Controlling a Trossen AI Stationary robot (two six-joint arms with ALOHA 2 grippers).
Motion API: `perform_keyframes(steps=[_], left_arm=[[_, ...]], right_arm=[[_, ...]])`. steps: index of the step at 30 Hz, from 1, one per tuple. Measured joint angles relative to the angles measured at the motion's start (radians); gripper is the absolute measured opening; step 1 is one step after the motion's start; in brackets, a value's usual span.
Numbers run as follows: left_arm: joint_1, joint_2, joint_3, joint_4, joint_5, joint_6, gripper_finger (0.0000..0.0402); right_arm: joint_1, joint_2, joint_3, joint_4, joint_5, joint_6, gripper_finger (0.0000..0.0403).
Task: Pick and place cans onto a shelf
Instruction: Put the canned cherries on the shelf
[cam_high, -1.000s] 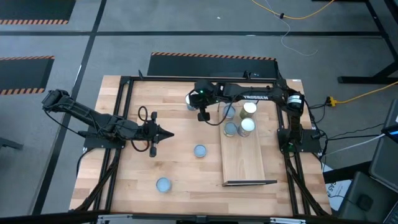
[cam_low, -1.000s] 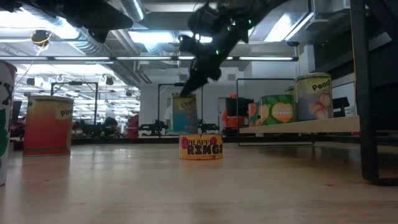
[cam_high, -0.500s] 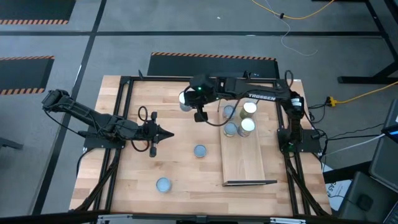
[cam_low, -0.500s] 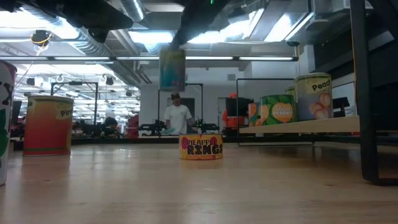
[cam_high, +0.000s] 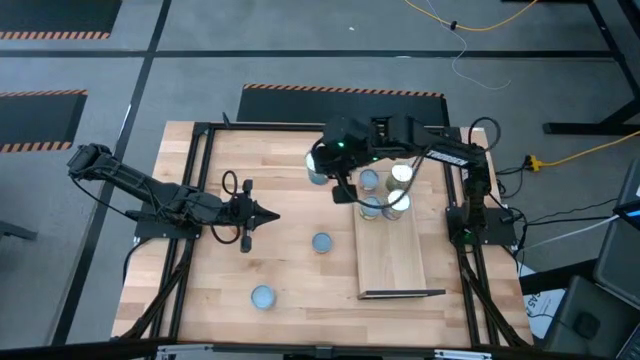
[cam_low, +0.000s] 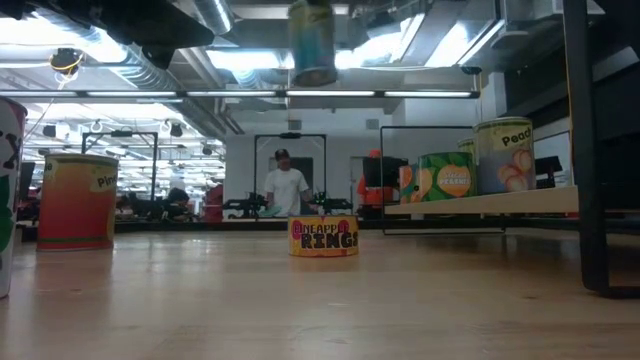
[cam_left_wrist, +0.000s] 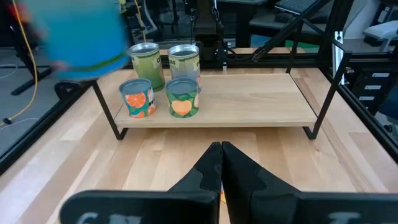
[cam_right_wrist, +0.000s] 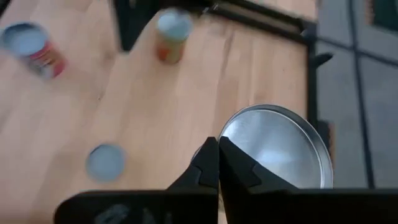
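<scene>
My right gripper (cam_high: 327, 167) (cam_right_wrist: 217, 149) is shut on a blue-sided can (cam_low: 313, 45) with a silvery top (cam_right_wrist: 273, 149), high above the table's far part, left of the shelf (cam_high: 392, 262). The left wrist view shows this can as a blue blur (cam_left_wrist: 87, 37). The pale-wood shelf bears several upright cans (cam_left_wrist: 183, 98) at its far end. Three more cans (cam_high: 321, 243) (cam_high: 262, 296) stand on their bases on the tabletop. My left gripper (cam_high: 272, 214) (cam_left_wrist: 221, 149) waits shut at the table's left, level, pointing toward the shelf. My right gripper meets the can at the rim of its top (cam_right_wrist: 229, 138), with both fingers closed together at the edge. The fingers themselves hide the exact place of contact. They slant down from the table's right side. The can hangs about upright below them, lifted clear of the table.
In the low view a flat pineapple-rings can (cam_low: 323, 236) and a tall orange-red can (cam_low: 77, 200) stand on the tabletop. Dark metal frames (cam_high: 400, 294) close the shelf's short ends. The near half of the shelf board is bare wood. A person stands in the room beyond.
My right gripper has risen steeply with the can, which stood on the far tabletop a second ago and now hangs high above it. In the last half second gripper and can have also shifted toward the shelf. The gripper has stayed shut.
</scene>
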Motion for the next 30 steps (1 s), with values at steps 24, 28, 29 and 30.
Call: perform_keyframes(steps=[24, 28, 29, 30], left_arm=[[0.000, 0.000, 0.000, -0.001, 0.001, -0.001, 0.0001], [0.000, 0.000, 0.000, 0.000, 0.001, -0.001, 0.0001], [0.000, 0.000, 0.000, 0.000, 0.001, -0.001, 0.0001], [0.000, 0.000, 0.000, 0.000, 0.001, -0.001, 0.0001]], right_arm=[[0.379, -0.293, -0.293, -0.302, 0.337, 0.509, 0.0000], [0.495, -0.423, -0.518, -0.285, 0.419, 0.733, 0.0000], [0.529, -0.455, -0.576, -0.266, 0.431, 0.794, 0.0000], [0.561, -0.488, -0.630, -0.242, 0.437, 0.846, 0.0000]])
